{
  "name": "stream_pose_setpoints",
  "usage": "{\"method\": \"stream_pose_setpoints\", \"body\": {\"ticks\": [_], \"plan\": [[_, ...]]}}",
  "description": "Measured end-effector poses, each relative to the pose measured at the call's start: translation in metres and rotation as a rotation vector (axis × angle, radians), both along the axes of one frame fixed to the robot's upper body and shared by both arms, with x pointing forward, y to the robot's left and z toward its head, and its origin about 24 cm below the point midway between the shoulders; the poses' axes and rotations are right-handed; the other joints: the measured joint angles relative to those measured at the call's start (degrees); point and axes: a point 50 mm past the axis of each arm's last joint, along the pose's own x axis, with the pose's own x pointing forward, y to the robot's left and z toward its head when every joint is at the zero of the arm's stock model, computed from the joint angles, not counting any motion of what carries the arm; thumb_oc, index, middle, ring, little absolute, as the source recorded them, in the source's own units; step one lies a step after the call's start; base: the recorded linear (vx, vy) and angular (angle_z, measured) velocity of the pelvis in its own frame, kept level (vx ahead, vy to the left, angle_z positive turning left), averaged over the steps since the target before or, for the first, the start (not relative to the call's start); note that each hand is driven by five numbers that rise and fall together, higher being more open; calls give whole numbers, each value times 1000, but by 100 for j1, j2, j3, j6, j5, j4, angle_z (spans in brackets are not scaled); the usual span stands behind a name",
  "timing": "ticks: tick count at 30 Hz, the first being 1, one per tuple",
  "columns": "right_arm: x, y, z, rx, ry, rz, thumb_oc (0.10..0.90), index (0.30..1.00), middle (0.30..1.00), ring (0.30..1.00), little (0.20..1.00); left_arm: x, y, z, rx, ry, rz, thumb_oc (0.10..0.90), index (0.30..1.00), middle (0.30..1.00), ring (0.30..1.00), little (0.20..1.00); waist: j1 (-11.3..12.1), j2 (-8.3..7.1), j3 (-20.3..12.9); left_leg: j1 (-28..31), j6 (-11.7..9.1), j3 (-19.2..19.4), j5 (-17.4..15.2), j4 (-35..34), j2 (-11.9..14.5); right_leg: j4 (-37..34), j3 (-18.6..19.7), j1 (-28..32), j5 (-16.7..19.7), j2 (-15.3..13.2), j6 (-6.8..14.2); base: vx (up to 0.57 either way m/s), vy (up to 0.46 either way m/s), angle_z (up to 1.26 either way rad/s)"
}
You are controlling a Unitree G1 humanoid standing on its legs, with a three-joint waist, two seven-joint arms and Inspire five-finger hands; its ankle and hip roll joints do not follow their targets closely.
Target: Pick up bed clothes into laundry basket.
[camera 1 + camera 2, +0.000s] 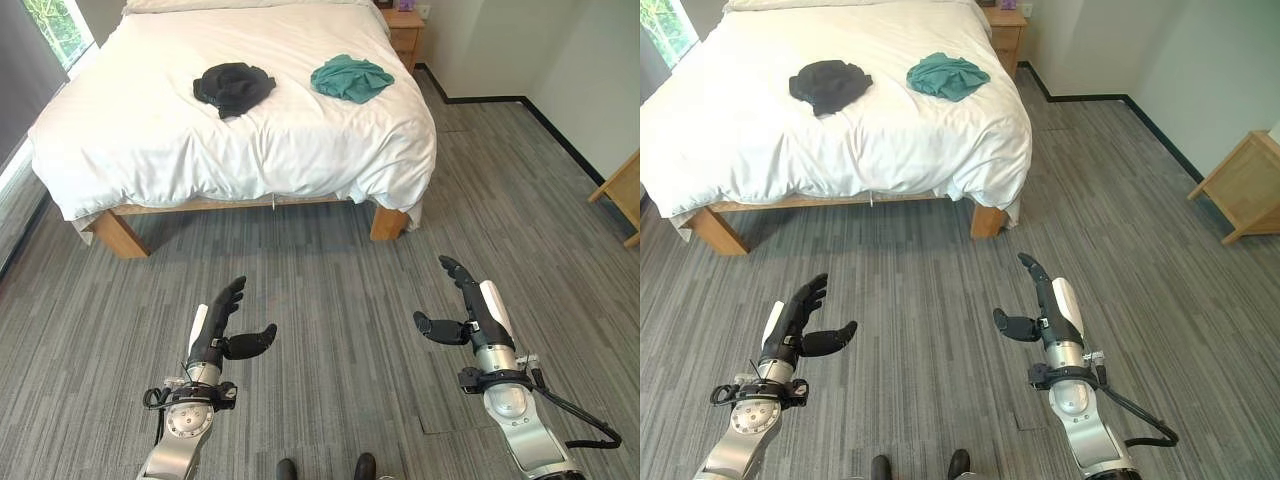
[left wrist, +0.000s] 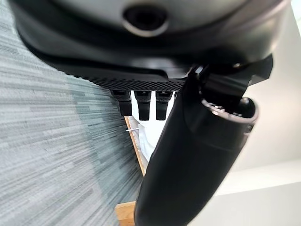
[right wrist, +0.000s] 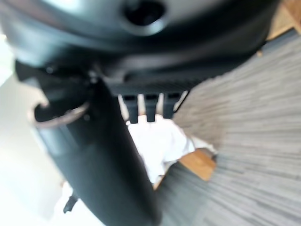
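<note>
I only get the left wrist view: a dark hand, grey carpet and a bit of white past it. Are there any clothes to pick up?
Observer: Yes. A black garment lies bunched on top of the white bed.
Operator: Only that one?
Observer: A teal garment lies beside it, toward the robot's right, apart from the black one.
Operator: Is the other hand holding anything?
Observer: No. The right hand is open over the carpet, short of the bed, like the left hand.
</note>
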Motion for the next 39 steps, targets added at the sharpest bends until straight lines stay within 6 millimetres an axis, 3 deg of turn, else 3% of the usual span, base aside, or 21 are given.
{"method": "stream_pose_setpoints", "body": {"ticks": [5,8,10,14,15,18,19,20,22,23,24,26,28,29,30,32,33,35,36,37,39], "plan": [[-10,-6,-9,-5,45,-26,800,900,900,900,900,2,3,1,22,-1,8,800,900,900,900,900,-195,-4,205,-43,224,-13,-35,22,30,1259,182,-626,-280,-147,413,42,83,0],[-10,-6,-9,-10,52,-20,800,900,900,900,900,4,5,-1,32,10,12,800,900,900,900,900,-286,76,436,38,350,-33,-69,25,58,2939,338,-1532,-572,-420,676,130,35,-1],[-12,-5,-11,-10,66,-5,800,900,900,900,900,4,10,-3,40,29,29,800,900,900,900,900,-300,28,455,18,372,-25,-114,18,-37,2596,349,-1897,-657,-642,710,226,-43,-2],[-10,0,-11,-9,72,19,800,900,900,900,900,9,15,1,46,14,55,800,900,900,900,900,-338,-82,524,-76,358,-335,-260,38,2,704,451,-2003,-400,-526,659,393,-141,39],[-7,1,-9,-8,61,24,800,900,900,900,900,10,19,-2,54,29,67,800,900,900,900,900,-418,-128,531,-52,292,-501,-324,24,24,149,341,-2065,-149,-621,692,485,-178,56],[-10,0,-10,-8,69,20,800,900,900,900,900,8,19,-6,60,49,65,800,900,900,900,900,-516,-157,519,159,25,-792,-518,-7,150,126,358,-1905,-151,-682,723,338,-130,58],[-11,-2,-12,-12,78,16,800,900,900,900,900,7,17,-8,54,55,65,800,900,900,900,900,-547,-124,536,285,-80,-871,-576,-3,235,114,350,-1771,148,-619,633,259,-96,57],[-13,-6,-16,-19,99,6,800,900,900,900,900,-1,11,-16,22,81,70,800,900,900,900,900,-589,201,533,489,-195,-862,-619,27,579,329,292,-1645,318,-301,540,357,-140,34],[-15,-11,-14,-29,102,-6,800,900,900,900,900,-9,-2,-24,-12,108,53,800,900,900,900,900,-612,448,498,631,-326,-736,-532,263,819,627,281,-1539,325,-90,369,213,-210,11],[-14,-14,-13,-45,104,-3,800,900,900,900,900,-13,-8,-28,-15,127,27,800,900,900,900,900,-608,459,496,515,-559,-662,-338,838,847,610,252,-1321,195,-40,129,196,-334,2],[-13,-16,-10,-40,93,-16,800,900,900,900,900,-11,-9,-27,-18,121,19,800,900,900,900,900,-598,336,528,33,-724,-659,-393,1887,825,582,279,-1251,126,-112,-70,191,-313,0],[-9,-25,2,-55,55,-30,800,900,900,900,900,-7,-11,-24,-47,100,27,800,900,900,900,900,-438,214,610,-1020,-1417,-823,189,4024,774,453,435,-967,102,-173,-483,221,-162,-26],[-6,-28,6,-50,34,-49,800,900,900,900,900,-7,-13,-24,-54,98,27,800,900,900,900,900,-386,158,653,-1341,-1451,-903,-36,4640,630,346,484,-754,131,-153,-520,264,-62,-33],[-2,-27,12,-49,2,-55,800,900,900,900,900,-6,-12,-22,-55,89,30,800,900,900,900,900,-401,138,660,-1630,-1302,-779,-234,4474,354,202,539,-525,26,-151,-562,233,-9,-26],[0,-27,13,-43,-6,-61,800,900,900,900,900,-4,-13,-20,-60,78,30,800,900,900,900,900,-366,118,673,-1719,-1083,-603,-386,4060,281,80,607,-399,16,-122,-548,382,70,-32],[3,-23,15,-38,-13,-45,800,900,900,900,900,-3,-13,-20,-60,77,31,800,900,900,900,900,-288,133,697,-1881,-911,-334,-439,3423,215,29,657,-251,-36,-19,-502,449,124,-37],[2,-20,10,-29,1,-43,800,900,900,900,900,-7,-12,-23,-63,89,33,800,900,900,900,900,-259,111,693,-1840,-676,-91,-564,2384,215,-61,800,-1,-340,34,-302,416,135,-32],[3,-17,7,-35,16,-26,800,900,900,900,900,-11,-12,-27,-64,108,38,800,900,900,900,900,-153,214,688,-1825,-570,12,-31,792,372,-53,895,234,-382,212,-299,431,108,-50],[2,-16,5,-34,24,-24,800,900,900,900,900,-13,-11,-29,-64,118,42,800,900,900,900,900,-113,249,672,-1849,-596,33,171,415,470,-53,942,343,-508,242,-165,300,56,-54],[-1,-18,2,-37,39,-30,800,900,900,900,900,-13,-12,-30,-65,122,41,800,900,900,900,900,-90,268,676,-1938,-618,91,397,46,603,-52,937,590,-618,241,-213,538,162,-31],[-12,-27,-2,-47,62,-61,800,900,900,900,900,-11,-15,-30,-60,125,22,800,900,900,900,900,-93,270,652,-2077,-605,269,451,213,843,-51,976,1140,-1072,78,-9,599,210,-15]]}}
